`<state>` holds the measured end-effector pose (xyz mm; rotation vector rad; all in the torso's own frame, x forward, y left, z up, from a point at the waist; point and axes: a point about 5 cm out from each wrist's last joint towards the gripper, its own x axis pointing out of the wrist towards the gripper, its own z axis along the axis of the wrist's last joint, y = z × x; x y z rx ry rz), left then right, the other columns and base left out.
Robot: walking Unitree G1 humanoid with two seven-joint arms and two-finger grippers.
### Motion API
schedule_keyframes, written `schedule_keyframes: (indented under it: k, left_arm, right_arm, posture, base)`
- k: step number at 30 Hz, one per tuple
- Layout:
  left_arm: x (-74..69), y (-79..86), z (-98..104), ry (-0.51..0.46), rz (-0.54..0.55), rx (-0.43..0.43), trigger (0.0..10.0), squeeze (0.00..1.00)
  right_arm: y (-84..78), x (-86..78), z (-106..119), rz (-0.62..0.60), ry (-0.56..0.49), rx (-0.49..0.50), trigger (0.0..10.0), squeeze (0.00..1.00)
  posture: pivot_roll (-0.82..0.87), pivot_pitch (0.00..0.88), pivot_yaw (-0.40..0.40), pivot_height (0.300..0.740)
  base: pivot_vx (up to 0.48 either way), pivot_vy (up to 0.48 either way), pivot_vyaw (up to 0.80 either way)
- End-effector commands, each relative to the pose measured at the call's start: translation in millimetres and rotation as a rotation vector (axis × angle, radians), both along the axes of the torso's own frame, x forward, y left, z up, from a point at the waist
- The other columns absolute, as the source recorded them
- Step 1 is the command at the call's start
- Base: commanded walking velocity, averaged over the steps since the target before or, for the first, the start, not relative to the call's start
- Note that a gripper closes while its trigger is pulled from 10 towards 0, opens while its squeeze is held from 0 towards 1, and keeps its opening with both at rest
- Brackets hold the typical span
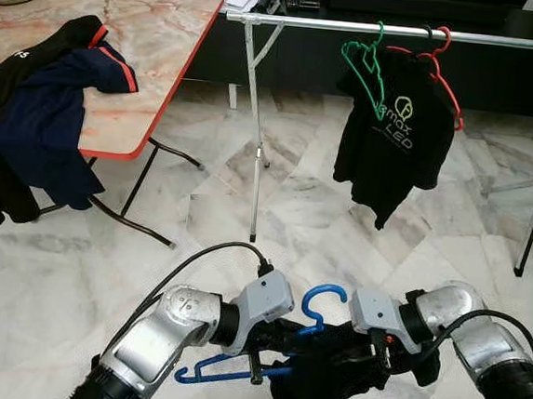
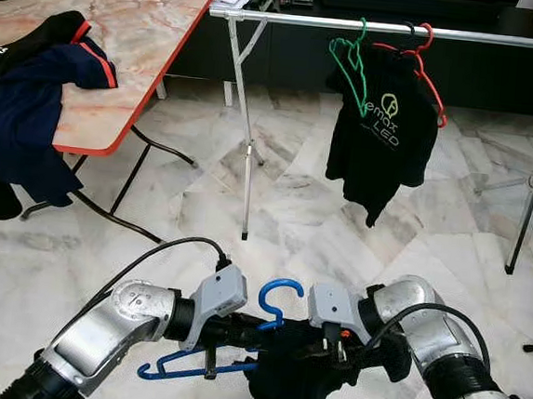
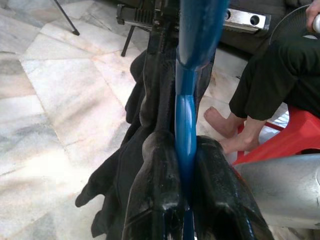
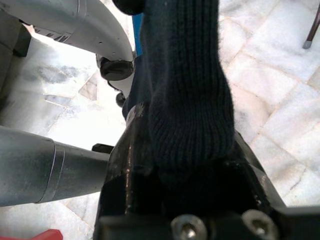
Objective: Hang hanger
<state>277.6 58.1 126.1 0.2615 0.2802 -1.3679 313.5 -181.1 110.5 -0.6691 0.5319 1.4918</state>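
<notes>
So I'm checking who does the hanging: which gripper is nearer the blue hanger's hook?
Left. The left gripper is clamped on the blue hanger just below its hook; the right gripper sits farther right, gripping the dark garment.

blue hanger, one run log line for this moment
left gripper: shut on blue hanger | right gripper: shut on dark garment | rail: not reached

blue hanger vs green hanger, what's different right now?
Place: the blue hanger is low in front of the robot, off the rail; the green hanger hangs on the rail.
Grip: the left claw is shut on the blue hanger; nothing touches the green one.
Load: dark cloth hangs at the blue hanger, pinched by the right claw; the green hanger is bare.
Both have hooks.
</notes>
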Motion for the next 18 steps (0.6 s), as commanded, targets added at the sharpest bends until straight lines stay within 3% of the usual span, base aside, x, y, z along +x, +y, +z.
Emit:
schedule_keyframes:
  k: [1, 12, 13, 18]
  left_arm:
    - [0.6, -5.2, 6.4, -0.034, -0.01, -0.031, 10.0, 0.0]
    - [0.8, -4.7, 8.1, -0.046, -0.049, -0.018, 10.0, 0.0]
    - [0.8, -5.0, 8.4, -0.046, -0.053, -0.018, 10.0, 1.0]
    - [-1.3, -3.8, 9.5, -0.027, -0.09, -0.015, 10.0, 1.0]
  right_arm:
    - [6.2, -0.5, -1.5, 0.015, 0.001, 0.018, 0.0, 0.0]
    - [7.3, -1.4, -3.8, 0.016, 0.009, 0.021, 0.0, 0.0]
    - [7.4, -1.3, -3.7, 0.016, 0.01, 0.021, 0.0, 0.0]
    - [7.3, -0.6, -4.0, 0.016, 0.004, 0.011, 0.0, 0.0]
  posture:
    - [-0.06, 0.198, -0.006, 0.74]
    - [-0.06, 0.192, 0.0, 0.74]
    - [-0.06, 0.193, 0.0, 0.74]
    - [-0.06, 0.192, 0.004, 0.74]
  base:
    - [0.0, 0.0, 0.0]
    - [0.0, 0.0, 0.0]
    - [0.0, 0.0, 0.0]
    - [0.0, 0.0, 0.0]
